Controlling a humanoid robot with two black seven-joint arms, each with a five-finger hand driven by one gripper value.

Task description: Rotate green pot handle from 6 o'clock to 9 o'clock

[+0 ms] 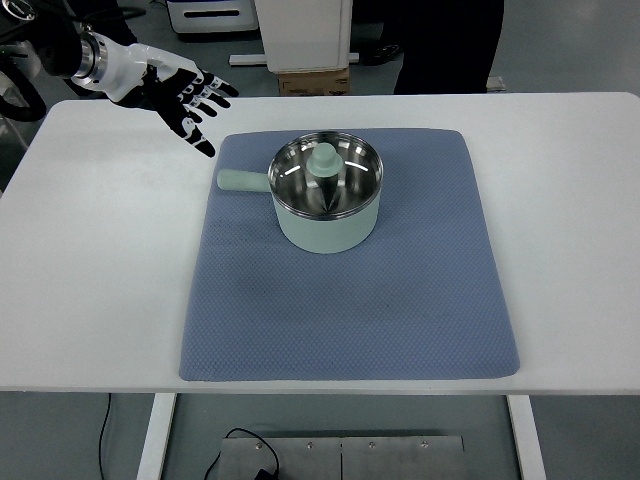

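Note:
A pale green pot point(327, 225) with a shiny steel inside stands on the blue mat point(350, 300), toward its far half. Its short green handle point(242, 181) sticks out to the picture's left. My left hand point(190, 100) hovers over the white table at the far left, up and to the left of the handle, apart from the pot. Its black-and-white fingers point(203, 145) are spread and hold nothing. The right arm does not show.
The white table point(90, 280) runs to bare edges left, right and near. Beyond its far edge stand a cardboard box point(313, 80), a white cabinet and a person's dark legs point(450, 45). Cables lie on the floor below the table.

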